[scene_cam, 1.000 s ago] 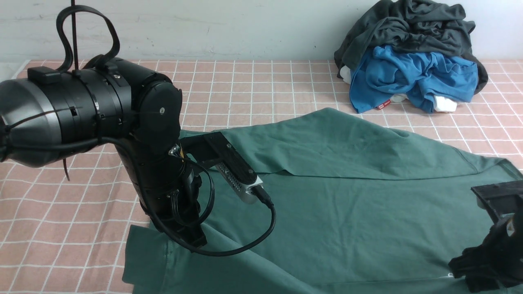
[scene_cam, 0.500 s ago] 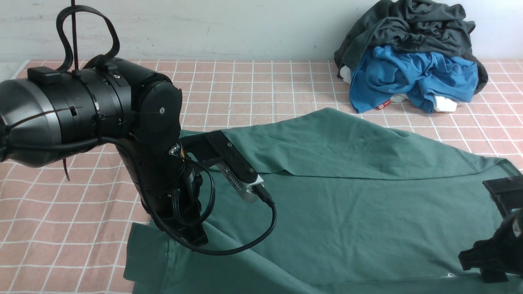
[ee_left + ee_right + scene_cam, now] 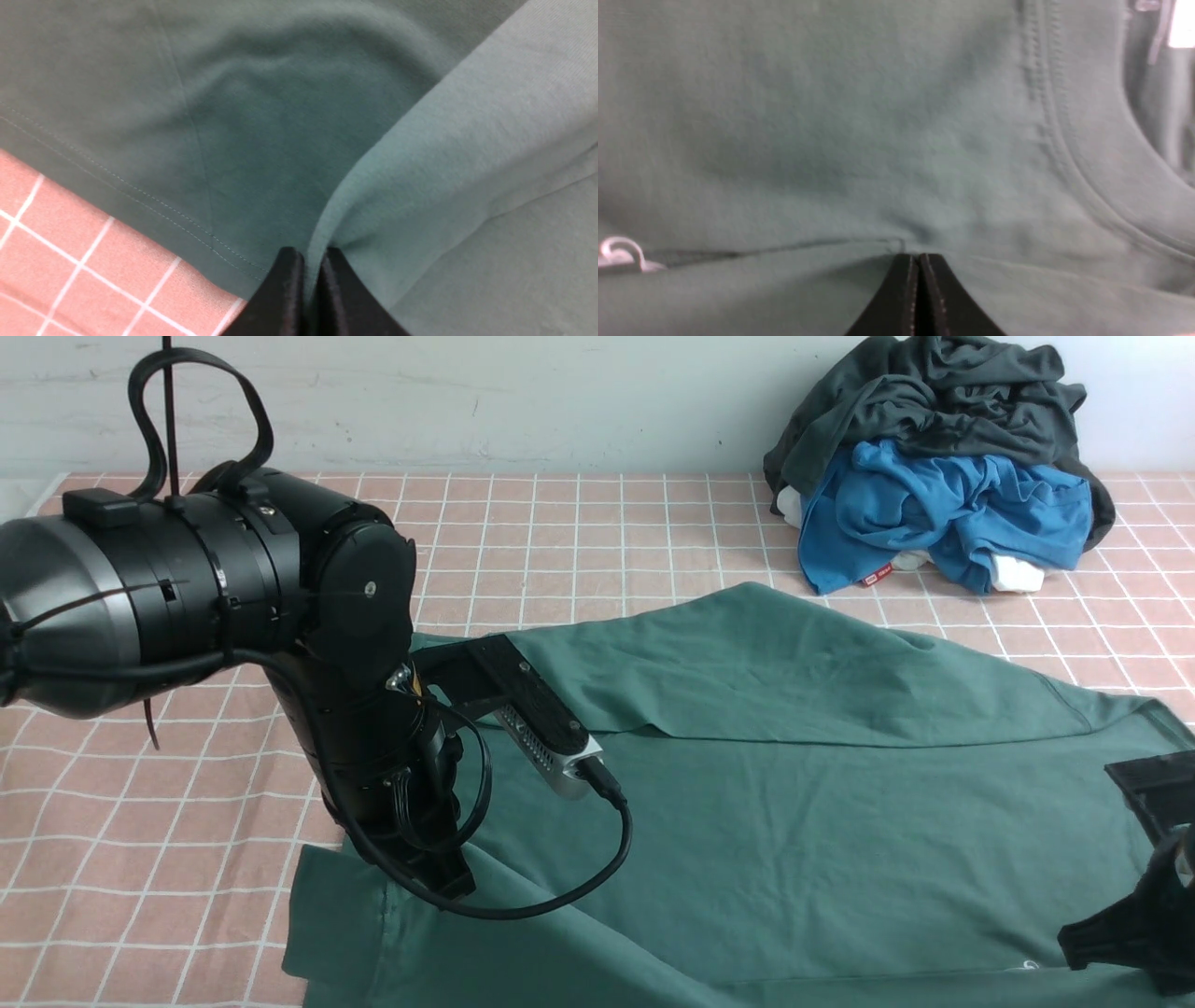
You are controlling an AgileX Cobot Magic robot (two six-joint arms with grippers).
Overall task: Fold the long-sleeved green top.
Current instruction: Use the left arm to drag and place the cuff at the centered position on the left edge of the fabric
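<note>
The green long-sleeved top (image 3: 794, 803) lies spread over the near half of the table, with one flap folded over its far side. My left gripper (image 3: 446, 887) is held well above the top's near left part, by the hem, and in its wrist view it (image 3: 312, 255) is shut on a raised fold of the green cloth (image 3: 233, 116). My right gripper (image 3: 1088, 938) sits low at the near right. Its wrist view shows it (image 3: 919, 256) shut on a puckered fold edge of the cloth (image 3: 831, 140), near the ribbed collar (image 3: 1087, 163) and the small white mark (image 3: 621, 254).
A heap with a dark grey garment (image 3: 934, 401) over a bright blue one (image 3: 943, 513) lies at the back right against the wall. The pink checked tablecloth (image 3: 579, 541) shows behind and left of the top. My left arm's cable (image 3: 597, 887) loops just over the cloth.
My right gripper has shifted a little right and has gone from open to shut on the top. The left arm and the cloth around it have not moved.
</note>
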